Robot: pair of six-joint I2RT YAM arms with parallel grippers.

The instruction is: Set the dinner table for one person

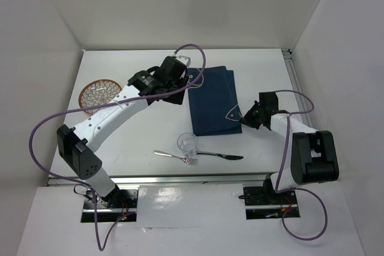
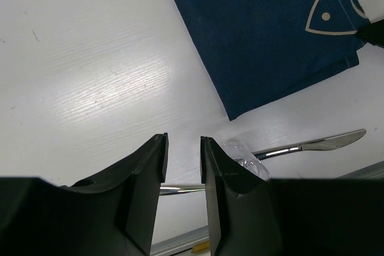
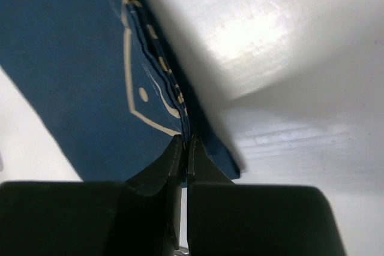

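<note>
Right pincer (image 3: 185, 142) clamped on the cloth corner; left pincer (image 2: 183, 142) apart, holding nothing.
Nearest on the flat white dinner table (image 1: 138, 142): shiny steel fork (image 1: 174, 156) and knife (image 1: 222, 156) end to end, clear glass (image 1: 188, 142) just behind. My right pincer pinches the near right corner of the dark blue fish-print placemat (image 1: 213, 100), its layered hems visible. My left pincer hangs above bare tabletop, by the mat's left edge. Round woven orange dish (image 1: 99, 93) sits far left.

A robot lab — white panels (image 1: 180, 4) wall in the table (image 1: 150, 127).
</note>
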